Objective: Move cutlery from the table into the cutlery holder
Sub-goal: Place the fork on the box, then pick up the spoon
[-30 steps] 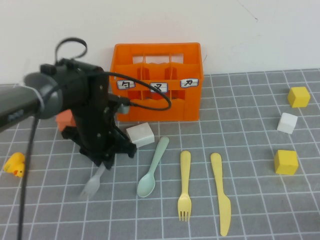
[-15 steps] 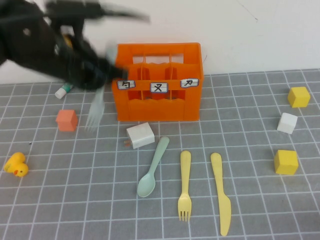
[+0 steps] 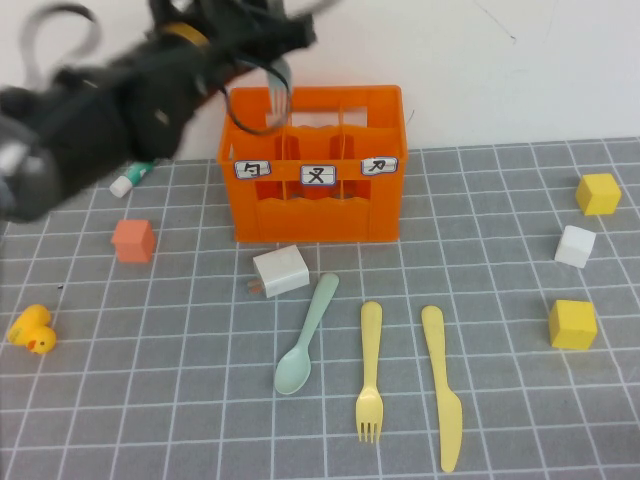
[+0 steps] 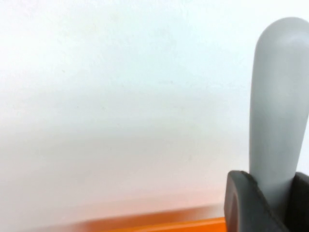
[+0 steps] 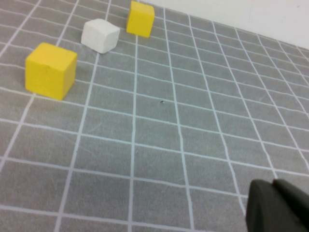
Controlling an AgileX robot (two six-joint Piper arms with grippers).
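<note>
Since a second ago the left gripper [image 3: 262, 55] has swung up from the table [image 3: 150, 400] to above the holder's [image 3: 315, 215] left rear corner, jaws clamped on the grey fork [image 4: 279, 96]. Tines [image 3: 277, 92] hang near a divider — a skewed release could snag it. Right gripper [image 5: 280, 205] stays shut, held well above the table, away from the cubes; spoon [image 3: 305, 338], yellow fork [image 3: 369, 372] and knife [image 3: 443, 388] lie in front.
</note>
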